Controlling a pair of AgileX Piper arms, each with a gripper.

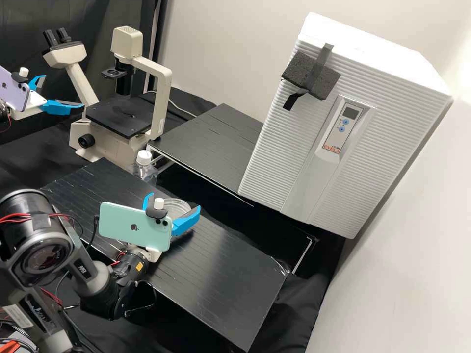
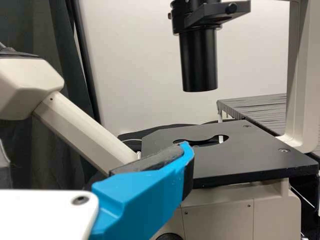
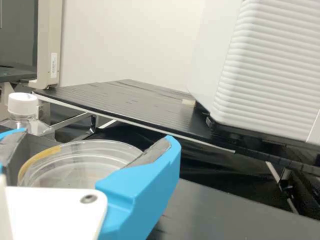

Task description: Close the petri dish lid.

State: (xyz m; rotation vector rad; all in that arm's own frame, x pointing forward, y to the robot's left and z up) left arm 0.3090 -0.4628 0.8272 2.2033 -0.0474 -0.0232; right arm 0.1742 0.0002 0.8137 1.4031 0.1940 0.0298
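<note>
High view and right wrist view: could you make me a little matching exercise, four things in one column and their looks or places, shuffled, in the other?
Things
1. Petri dish
2. Bottle
3. Big white box
4. Left hand

Looks and places
A. Has a block of dark foam on its front
B. Has bright blue fingers, spread apart, near the microscope
C. Shallow, round and see-through
D. Topped with a white cap

Right pairs: 1-C, 2-D, 3-A, 4-B
</note>
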